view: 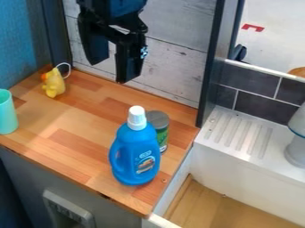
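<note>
Spreading countertop: butcher-block wood (71, 116), below the gripper and out to both sides of it, bearing a bottle, a can, a cup and a duck.
Plank panel: pale, weathered grey boards (173, 58), upright behind the gripper.
White sink unit: ridged top (256, 164), well to the right of the gripper and lower in the view.
Cabinet front: grey (26, 178), under the countertop's near edge, below and to the left of the gripper.
Gripper: black, two-fingered (113, 71), hanging from the top edge in front of the plank panel, tips pointing down; its two fingers are spread apart with a gap between them.
Dark tiles: slate-grey with pale joints (249, 82), to the right of the gripper, behind the white sink unit.
Detergent bottle: blue with a side handle (132, 149), upright below the gripper and slightly right of it, near the countertop's right edge; its white screw cap (137, 118) is the part nearest the fingers in the view.
Mint-green cup: upright (8, 116), well to the left of the gripper and lower, cut by the view's edge.
Can: green with a grey lid (158, 119), below and right of the gripper, partly hidden behind the detergent bottle.
Rubber duck: yellow with an orange beak (54, 84), left of the gripper, with a thin white loop (68, 67) at its head.
</note>
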Robot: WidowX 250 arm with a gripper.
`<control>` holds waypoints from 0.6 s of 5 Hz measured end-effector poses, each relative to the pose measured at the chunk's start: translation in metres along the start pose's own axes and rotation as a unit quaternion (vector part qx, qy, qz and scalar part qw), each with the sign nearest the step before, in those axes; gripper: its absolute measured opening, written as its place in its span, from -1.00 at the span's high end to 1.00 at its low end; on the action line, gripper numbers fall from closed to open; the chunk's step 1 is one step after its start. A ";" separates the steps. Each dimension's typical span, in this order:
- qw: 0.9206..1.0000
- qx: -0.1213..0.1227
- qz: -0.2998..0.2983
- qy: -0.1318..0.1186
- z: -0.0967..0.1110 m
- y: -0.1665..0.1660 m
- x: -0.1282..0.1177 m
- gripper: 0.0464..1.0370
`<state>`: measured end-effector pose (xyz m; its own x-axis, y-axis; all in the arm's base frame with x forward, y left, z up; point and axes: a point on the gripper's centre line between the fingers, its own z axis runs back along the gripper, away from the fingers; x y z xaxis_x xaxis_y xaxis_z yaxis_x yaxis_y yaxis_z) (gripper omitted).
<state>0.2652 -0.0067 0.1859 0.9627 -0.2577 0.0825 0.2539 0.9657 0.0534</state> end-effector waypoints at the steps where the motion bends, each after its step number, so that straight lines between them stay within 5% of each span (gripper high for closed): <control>1: 1.000 -0.003 0.000 0.010 -0.006 0.000 0.000 -0.92; 3: 0.999 -0.007 -0.046 0.020 -0.034 -0.016 0.010 -0.92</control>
<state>0.2739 -0.0232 0.1526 0.9382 -0.3439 0.0379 0.3422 0.9386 0.0446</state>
